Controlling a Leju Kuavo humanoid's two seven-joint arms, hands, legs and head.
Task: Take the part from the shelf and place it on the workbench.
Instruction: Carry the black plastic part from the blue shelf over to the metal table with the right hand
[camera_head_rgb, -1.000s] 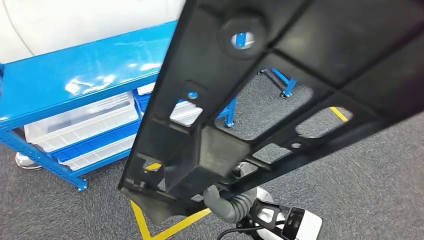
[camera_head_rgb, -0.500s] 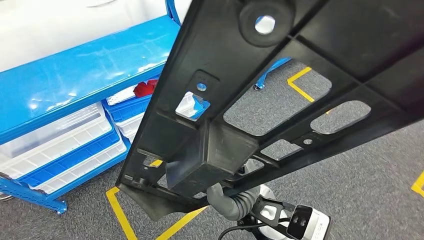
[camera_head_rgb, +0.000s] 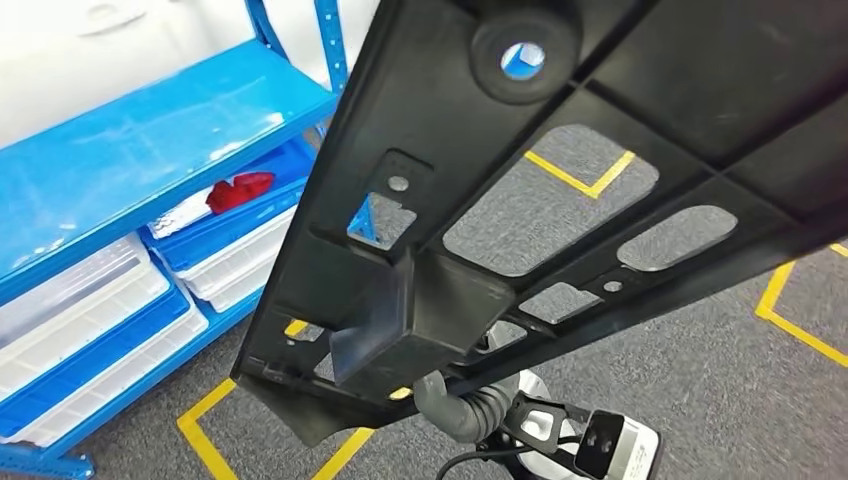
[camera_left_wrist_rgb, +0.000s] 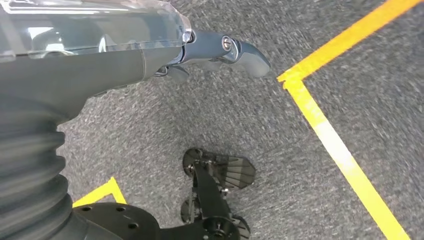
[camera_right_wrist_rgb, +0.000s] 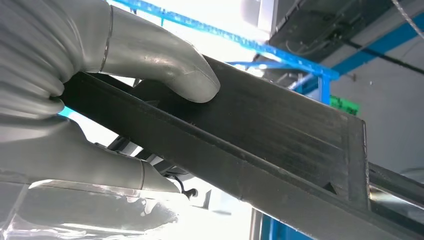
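Observation:
A large black plastic part (camera_head_rgb: 600, 120) with several cut-outs and a boxy block on its underside is held up close in front of the head view, tilted, covering most of the picture. My right hand (camera_right_wrist_rgb: 60, 145) grips its edge: the grey thumb (camera_right_wrist_rgb: 165, 60) presses on one face of the part (camera_right_wrist_rgb: 280, 135) and the fingers wrap the other. In the head view the right arm's ribbed grey wrist cover (camera_head_rgb: 465, 405) shows under the part, and the hand's thumb shows at its lower edge. My left hand (camera_left_wrist_rgb: 220, 50) hangs over the carpet and holds nothing.
A blue shelf (camera_head_rgb: 150, 140) stands at the left with white and blue bins (camera_head_rgb: 90, 320) on its lower levels and a red object (camera_head_rgb: 240, 188) in one. Yellow tape lines (camera_head_rgb: 800, 330) mark the grey carpet floor.
The whole picture has shifted: the shelf slides left and the tape lines come in at the right, so the camera is turning. The part stays held in the same place.

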